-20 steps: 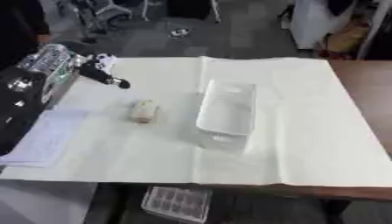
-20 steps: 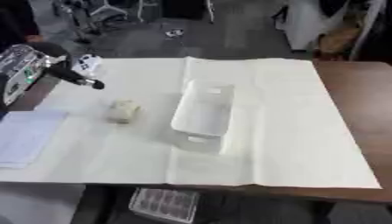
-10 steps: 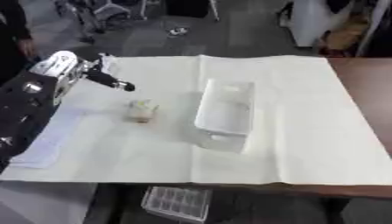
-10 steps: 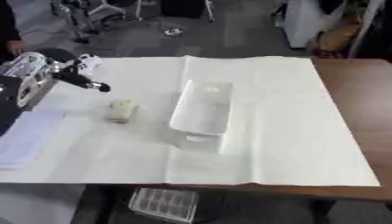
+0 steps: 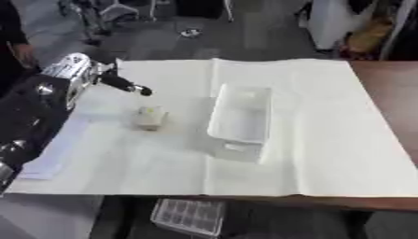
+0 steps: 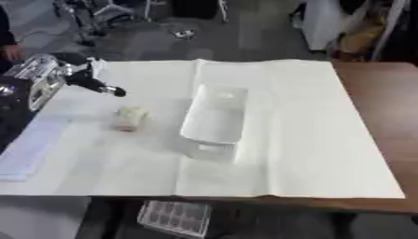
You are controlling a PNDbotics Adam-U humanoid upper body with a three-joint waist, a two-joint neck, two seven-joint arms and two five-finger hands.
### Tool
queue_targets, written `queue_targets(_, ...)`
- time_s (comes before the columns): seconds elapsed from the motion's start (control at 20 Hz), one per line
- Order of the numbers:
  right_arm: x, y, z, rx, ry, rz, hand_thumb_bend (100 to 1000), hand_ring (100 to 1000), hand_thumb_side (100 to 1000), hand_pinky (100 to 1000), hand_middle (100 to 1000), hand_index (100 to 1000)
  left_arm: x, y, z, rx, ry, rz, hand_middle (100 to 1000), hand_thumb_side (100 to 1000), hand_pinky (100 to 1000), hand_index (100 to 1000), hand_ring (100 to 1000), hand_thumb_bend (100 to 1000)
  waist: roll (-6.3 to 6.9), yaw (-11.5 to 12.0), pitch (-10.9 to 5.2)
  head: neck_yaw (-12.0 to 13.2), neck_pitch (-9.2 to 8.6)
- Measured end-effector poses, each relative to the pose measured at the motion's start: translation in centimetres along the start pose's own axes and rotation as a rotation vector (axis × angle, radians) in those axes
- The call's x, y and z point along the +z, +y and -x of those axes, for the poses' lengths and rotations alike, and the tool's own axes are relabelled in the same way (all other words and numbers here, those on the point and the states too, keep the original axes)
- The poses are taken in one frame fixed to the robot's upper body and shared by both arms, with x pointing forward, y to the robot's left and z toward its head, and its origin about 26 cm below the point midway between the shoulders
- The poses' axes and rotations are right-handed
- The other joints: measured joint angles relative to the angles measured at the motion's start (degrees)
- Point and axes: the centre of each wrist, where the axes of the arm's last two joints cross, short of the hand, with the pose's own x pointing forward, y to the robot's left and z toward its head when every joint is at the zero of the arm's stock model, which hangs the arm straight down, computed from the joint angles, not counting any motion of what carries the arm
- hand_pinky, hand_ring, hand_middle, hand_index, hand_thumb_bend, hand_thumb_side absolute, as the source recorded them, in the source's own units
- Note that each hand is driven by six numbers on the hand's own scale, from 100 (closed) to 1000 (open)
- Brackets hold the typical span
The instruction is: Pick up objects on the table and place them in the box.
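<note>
The left hand [image 5: 98, 79] comes in from the left side, up over the far-left part of the table [image 6: 384, 140], with one dark finger [image 5: 127, 86] stretched straight out toward the middle; how the rest of its fingers sit cannot be made out, so whether it is open or closed cannot be told, though nothing shows in its grasp. Below and just right of that fingertip, apart from it, lies the small pale object [image 5: 150, 117], a squat cream lump resting flat on the white cloth [image 5: 326, 140] that covers most of the tabletop. To the right of the lump, near but not touching, stands the white box [image 5: 241, 114], a long open-topped tray running away from the camera, its inside bare as far as can be seen. The left eye view takes in much more of the arm [image 5: 32, 116], black with a silver joint, running down the left edge toward the lower corner; the right eye view cuts most of that off and shows only the wrist end and the pointing finger. The right eye view gives more of the bare brown wood at the right edge of the table. A flat stack of white paper [image 6: 24, 154] lies at the left border, partly under the arm. Beneath the near table edge a clear ribbed plastic container [image 5: 188, 217] sits on the floor. The right hand appears in neither view.
</note>
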Motion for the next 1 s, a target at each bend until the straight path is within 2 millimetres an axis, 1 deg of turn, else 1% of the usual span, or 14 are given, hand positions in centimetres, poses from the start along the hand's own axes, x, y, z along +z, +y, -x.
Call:
queue_targets(0.15, -0.1, 0.2, 0.1, -0.008, -0.002, -0.001, 100, 459, 1000, 366, 463, 617, -0.2, -0.1, -0.6, -0.011, -0.002, 0.030, 620, 1000, 230, 692, 483, 1000, 0.30, -0.39, 0.17, 0.50, 0.00)
queue_targets(0.3, 0.0, 0.4, 0.1, -0.017, 0.002, -0.005, 100, 459, 1000, 366, 463, 617, -0.5, -0.7, -1.4, -0.019, -0.015, 0.053, 612, 1000, 228, 688, 472, 1000, 0.33, -0.91, 0.40, 1.02, 0.00)
queue_targets(0.4, 0.0, 0.4, 0.1, -0.021, 0.004, -0.007, 100, 459, 1000, 366, 462, 617, -0.7, -1.1, -1.8, -0.028, -0.017, 0.067, 615, 1000, 246, 694, 469, 1000, 0.44, -1.22, 0.56, 1.42, 0.00)
queue_targets(0.45, 0.0, 0.4, 0.1, -0.022, 0.006, -0.009, 100, 459, 1000, 366, 463, 617, -0.8, -1.3, -2.0, -0.033, -0.015, 0.079, 608, 1000, 234, 687, 467, 1000, 0.56, -1.33, 0.73, 1.61, 0.00)
queue_targets(0.5, 0.0, 0.5, 0.2, -0.024, 0.007, -0.010, 100, 459, 1000, 366, 462, 618, -0.9, -1.6, -2.2, -0.039, -0.011, 0.094, 612, 1000, 254, 692, 461, 1000, 0.64, -1.39, 0.80, 1.74, 0.00)
queue_targets(0.7, -0.1, 0.7, 0.3, -0.033, 0.008, -0.011, 100, 459, 1000, 366, 462, 619, -1.3, -2.3, -2.5, -0.058, 0.027, 0.175, 582, 1000, 234, 689, 439, 1000, 0.89, -1.74, 1.04, 2.06, 0.00)
queue_targets(0.8, -0.1, 0.7, 0.3, -0.034, 0.012, -0.011, 100, 459, 1000, 366, 462, 619, -1.4, -2.5, -2.7, -0.059, 0.032, 0.206, 585, 1000, 237, 691, 444, 1000, 1.12, -1.94, 1.08, 2.07, 0.00)
queue_targets(1.0, -0.1, 0.7, 0.3, -0.036, 0.012, -0.015, 100, 459, 1000, 366, 462, 619, -1.4, -2.6, -2.9, -0.055, 0.024, 0.228, 611, 1000, 249, 725, 456, 1000, 1.27, -2.22, 1.28, 2.52, 0.00)
